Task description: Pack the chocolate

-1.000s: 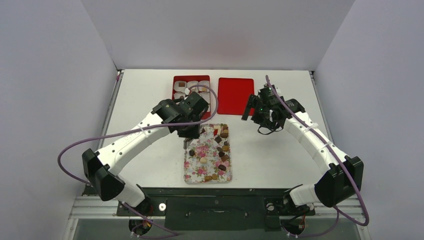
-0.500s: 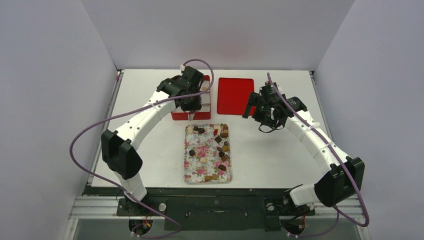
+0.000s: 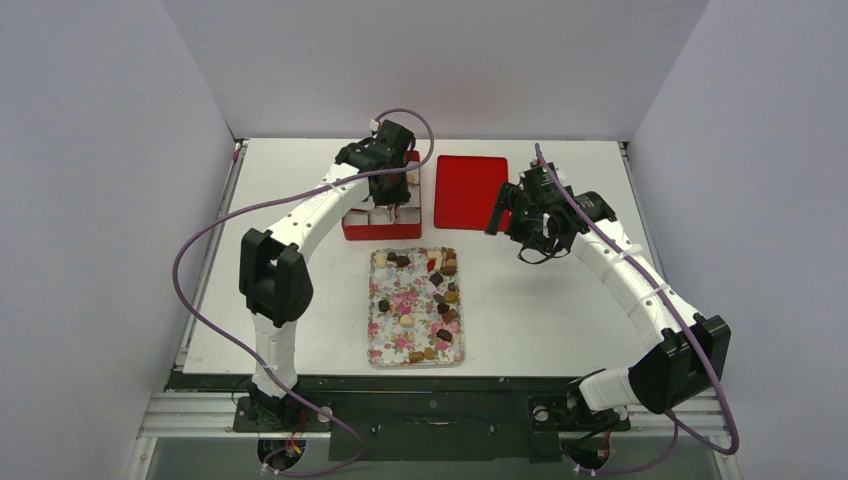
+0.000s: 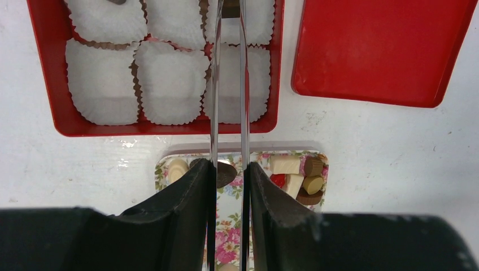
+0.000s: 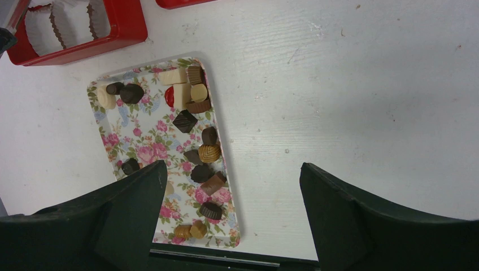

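Note:
The chocolate (image 3: 441, 291) lies as several small brown, tan and cream pieces on a floral tray (image 3: 398, 345); it also shows in the right wrist view (image 5: 195, 96). My left gripper (image 3: 393, 210) has long thin metal blades. They are shut on a brown chocolate piece (image 4: 230, 8) over a white paper cup in the right-hand column of the red box (image 4: 56, 96). Another dark piece (image 4: 116, 1) sits in a cup at the far left. My right gripper (image 3: 498, 216) hangs open and empty above the table, right of the tray (image 5: 141, 135).
The red box (image 3: 352, 229) stands behind the tray, lined with white paper cups (image 4: 169, 82). A flat red lid (image 3: 470, 190) lies to its right and shows in the left wrist view (image 4: 378, 51). White walls close in the table on three sides.
My left arm has swung from the far end of the tray back to the red box, carrying the piece. The right arm has barely moved.

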`<state>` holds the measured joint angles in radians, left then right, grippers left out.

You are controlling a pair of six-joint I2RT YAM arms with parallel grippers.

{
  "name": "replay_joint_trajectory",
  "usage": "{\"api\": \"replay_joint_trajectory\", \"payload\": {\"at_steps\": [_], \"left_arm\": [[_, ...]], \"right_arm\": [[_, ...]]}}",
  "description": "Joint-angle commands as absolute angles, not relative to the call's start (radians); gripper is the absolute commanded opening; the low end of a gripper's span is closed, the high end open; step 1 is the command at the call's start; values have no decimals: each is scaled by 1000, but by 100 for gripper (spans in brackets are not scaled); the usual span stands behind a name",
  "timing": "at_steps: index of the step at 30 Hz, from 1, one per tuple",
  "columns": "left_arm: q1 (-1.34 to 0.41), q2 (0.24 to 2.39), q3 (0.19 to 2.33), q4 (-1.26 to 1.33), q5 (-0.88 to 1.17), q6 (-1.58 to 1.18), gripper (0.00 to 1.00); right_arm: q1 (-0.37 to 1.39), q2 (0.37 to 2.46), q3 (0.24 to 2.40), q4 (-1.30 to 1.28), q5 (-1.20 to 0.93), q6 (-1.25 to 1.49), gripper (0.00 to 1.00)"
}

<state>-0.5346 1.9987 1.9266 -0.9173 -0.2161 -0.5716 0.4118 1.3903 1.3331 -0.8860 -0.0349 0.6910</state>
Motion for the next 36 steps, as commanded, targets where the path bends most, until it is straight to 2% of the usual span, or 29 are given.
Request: {"api": "replay_joint_trajectory", "payload": {"at_steps": [1,9,23,36], "left_arm": [[-528,2033,2017,-874,-204,-552,23],[-525,2085,2057,-886,-215,-539,24],[-518,2085,2087,-912,-212,-521,33],[-520,2035,2067,-904,-200,-515,34]], "right_arm": [[405,1400,1374,-882,-31,678,83],[403,1400,1370,-882,-31,676,83],[403,1396,1362,-880,-27,678,83],[403,1399,1359,-876,-27,681,83]]}}
